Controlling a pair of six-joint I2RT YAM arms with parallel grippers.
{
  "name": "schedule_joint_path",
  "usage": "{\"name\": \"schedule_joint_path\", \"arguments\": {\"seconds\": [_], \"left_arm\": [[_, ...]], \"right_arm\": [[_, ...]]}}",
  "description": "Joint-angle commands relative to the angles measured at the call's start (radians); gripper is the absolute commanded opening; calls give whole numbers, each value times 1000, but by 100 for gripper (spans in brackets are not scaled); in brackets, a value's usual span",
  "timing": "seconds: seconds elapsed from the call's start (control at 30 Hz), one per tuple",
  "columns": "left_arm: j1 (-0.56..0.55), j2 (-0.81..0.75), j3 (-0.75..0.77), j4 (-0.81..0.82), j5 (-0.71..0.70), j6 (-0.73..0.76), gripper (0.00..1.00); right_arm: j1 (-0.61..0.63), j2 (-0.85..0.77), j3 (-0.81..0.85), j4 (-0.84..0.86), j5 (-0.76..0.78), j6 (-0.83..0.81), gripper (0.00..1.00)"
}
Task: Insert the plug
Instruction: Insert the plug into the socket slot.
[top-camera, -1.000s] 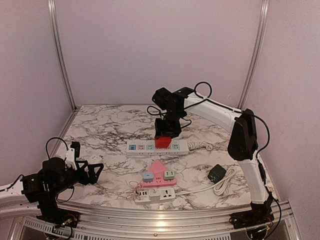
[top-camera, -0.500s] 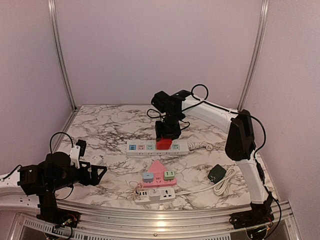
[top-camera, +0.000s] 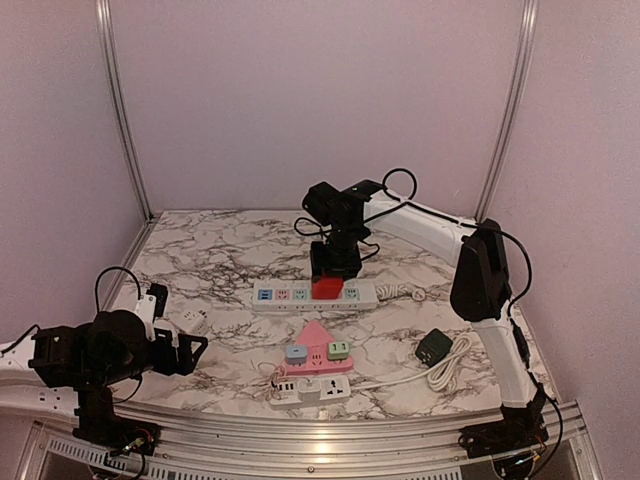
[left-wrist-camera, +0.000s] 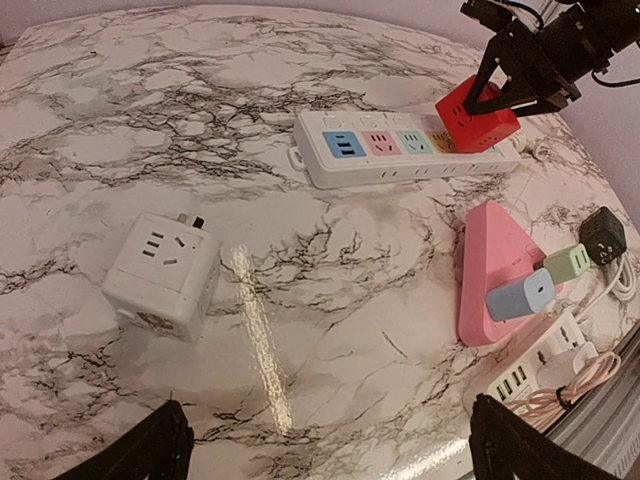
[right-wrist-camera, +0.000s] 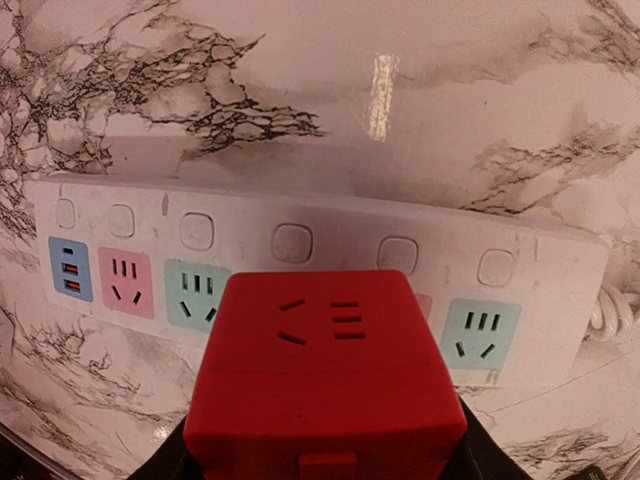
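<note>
A red cube plug (top-camera: 326, 287) sits tilted on the long white power strip (top-camera: 290, 296), over a socket right of its middle. My right gripper (top-camera: 330, 272) is shut on the cube from above. In the right wrist view the cube (right-wrist-camera: 325, 380) fills the space between the fingers and covers a pink socket of the strip (right-wrist-camera: 300, 235). Whether its pins are in is hidden. The left wrist view shows the cube (left-wrist-camera: 476, 112) on the strip (left-wrist-camera: 390, 165). My left gripper (top-camera: 190, 348) is open and empty low at the front left, over bare marble (left-wrist-camera: 330, 450).
A white cube adapter (top-camera: 190, 320) lies near the left gripper. A pink triangular strip (top-camera: 318, 345) holds blue and green adapters. A white strip (top-camera: 310, 388) lies in front of it. A dark adapter (top-camera: 434, 347) with a coiled white cable lies at the right.
The left arm has drawn back a little toward the left. The right arm shifted slightly a second ago and has since held still on the red cube.
</note>
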Motion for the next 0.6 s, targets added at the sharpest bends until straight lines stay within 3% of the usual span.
{"name": "schedule_joint_path", "arguments": {"seconds": [0.0,0.23,0.57], "left_arm": [[-10,13,33,-40,-62,-3,99],[-9,12,28,-23,-91,23,99],[-9,-129,-20,52,-51,87,99]], "right_arm": [[14,5,42,22,-36,16,0],[20,3,43,28,-43,22,0],[23,7,40,37,-63,31,0]]}}
